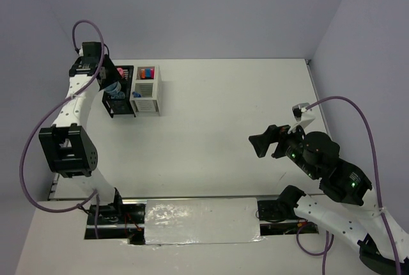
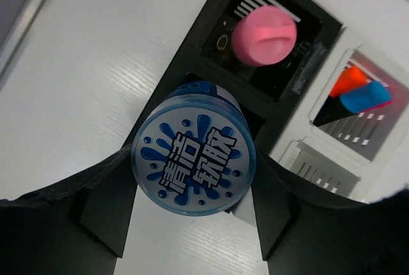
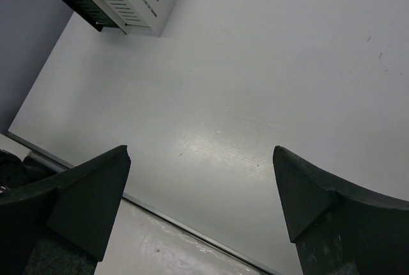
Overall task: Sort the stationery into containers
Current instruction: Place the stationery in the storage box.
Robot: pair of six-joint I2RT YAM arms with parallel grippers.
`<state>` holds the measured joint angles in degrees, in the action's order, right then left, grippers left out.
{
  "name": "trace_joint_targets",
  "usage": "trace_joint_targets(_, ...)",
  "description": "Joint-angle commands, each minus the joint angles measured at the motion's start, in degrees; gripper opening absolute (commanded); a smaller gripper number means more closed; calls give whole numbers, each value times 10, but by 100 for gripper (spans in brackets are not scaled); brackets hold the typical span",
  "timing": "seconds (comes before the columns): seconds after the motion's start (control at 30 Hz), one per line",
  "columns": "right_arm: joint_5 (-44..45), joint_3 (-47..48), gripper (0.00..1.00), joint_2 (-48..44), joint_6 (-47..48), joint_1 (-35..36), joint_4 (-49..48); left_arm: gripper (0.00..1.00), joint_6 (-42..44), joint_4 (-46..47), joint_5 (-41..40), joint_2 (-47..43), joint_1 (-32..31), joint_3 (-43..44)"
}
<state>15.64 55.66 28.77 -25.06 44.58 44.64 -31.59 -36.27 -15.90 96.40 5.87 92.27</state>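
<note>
The left claw (image 2: 193, 188), partly spread, grips a round light-blue patterned tin (image 2: 193, 153) by its sides just above the black slatted box (image 2: 192, 51) joined to the white slatted box (image 1: 147, 99), while the right claw (image 3: 200, 153) gapes wide, empty, over the white worktop (image 1: 217, 121).

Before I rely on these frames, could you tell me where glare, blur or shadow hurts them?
Top external: even light, though the shiny strip along the near edge of the table glares white. Left wrist: the round tin has a sharp, legible lid, the white box beyond it soft. Right wrist: a faint sheen on the table, the fingers dark.
</note>
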Motion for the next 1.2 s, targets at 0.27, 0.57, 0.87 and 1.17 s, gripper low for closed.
trace_joint_targets(0.27, -10, -10, 100, 11, 15, -1, -20, 0, 13, 79, 77, 1, 26, -24)
trace_joint_targets(0.57, -9, -10, 100, 12, 17, -1, -21, 0, 14, 60, 84, 10, 25, -22)
trace_joint_targets(0.87, -17, -13, 100, 9, 14, -1, -25, 0, 14, -6, 32, 51, 3, 4)
trace_joint_targets(1.17, -14, -8, 100, 6, 15, -1, -18, 3, 18, -29, 17, 76, -25, 26)
